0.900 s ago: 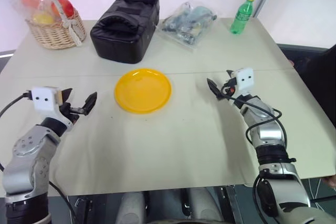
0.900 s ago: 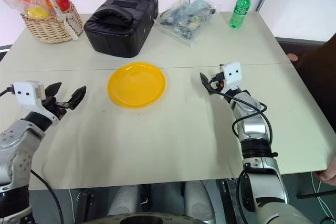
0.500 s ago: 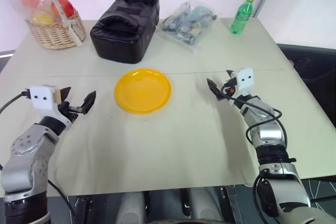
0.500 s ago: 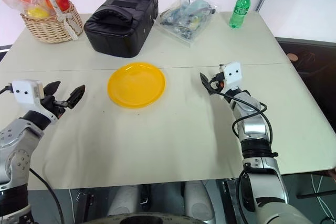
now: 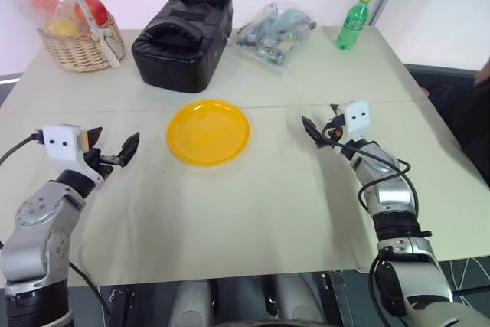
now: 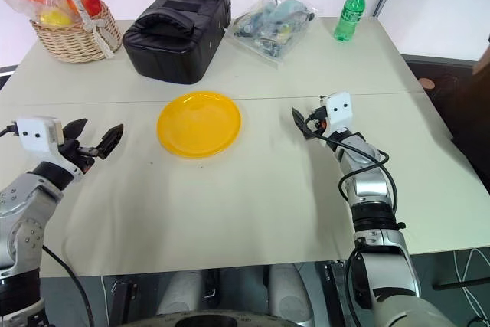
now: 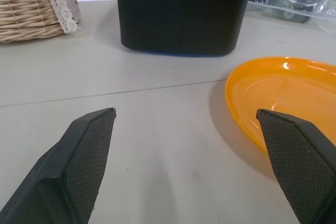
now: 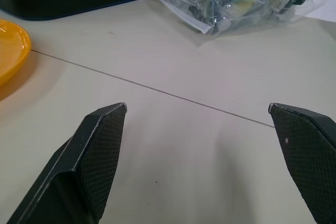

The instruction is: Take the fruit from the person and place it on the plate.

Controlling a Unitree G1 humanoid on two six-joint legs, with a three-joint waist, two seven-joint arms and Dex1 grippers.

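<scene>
Both grippers are held empty over the beige tabletop, with the plate bare between them.

The round, flat, bright yellow-orange plastic plate is seen lying between the left gripper and the right gripper, touched by neither. The black fingers of each are spread wide, with nothing gripped. The person is glimpsed at the right edge. A black zipped bag, a wicker basket of wrapped fruit, a clear plastic bag and a green bottle are ranged along the far side.
</scene>
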